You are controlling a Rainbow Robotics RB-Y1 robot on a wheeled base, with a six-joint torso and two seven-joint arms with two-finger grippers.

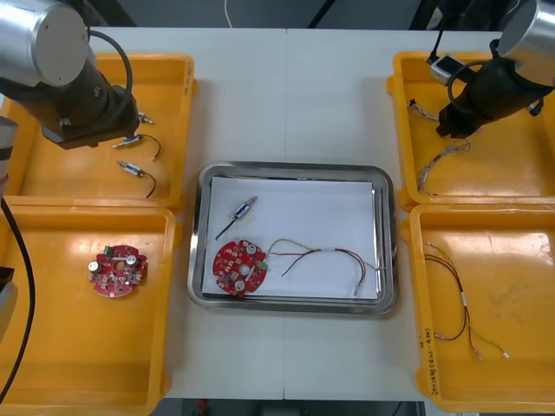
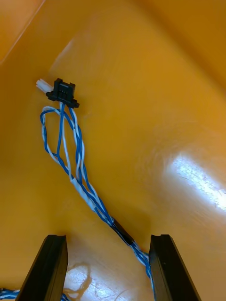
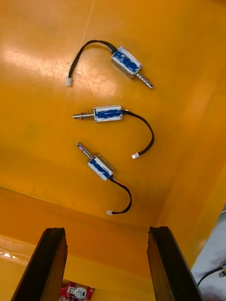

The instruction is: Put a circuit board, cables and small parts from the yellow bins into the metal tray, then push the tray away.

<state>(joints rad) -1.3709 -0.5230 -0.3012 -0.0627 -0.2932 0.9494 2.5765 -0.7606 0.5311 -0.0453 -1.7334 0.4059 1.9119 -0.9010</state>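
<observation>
At two o'clock from the metal tray, the right gripper hangs released, straddling the blue and white cable in its yellow bin, likely to grasp it; the left gripper, also released, hovers at ten o'clock.

Right gripper gap: the right gripper has its fingers apart, and a blue and white cable crosses between them.
Ahead of right gripper: bare bin floor lies beside the cable, with its black plug farther out.
Left gripper gap: the left gripper has its fingers apart, the gap free above a bin wall.
Ahead of left gripper: three small metal parts lie apart from one another.
Between both grippers: the tray is bare at the corner nearest the right gripper.
</observation>
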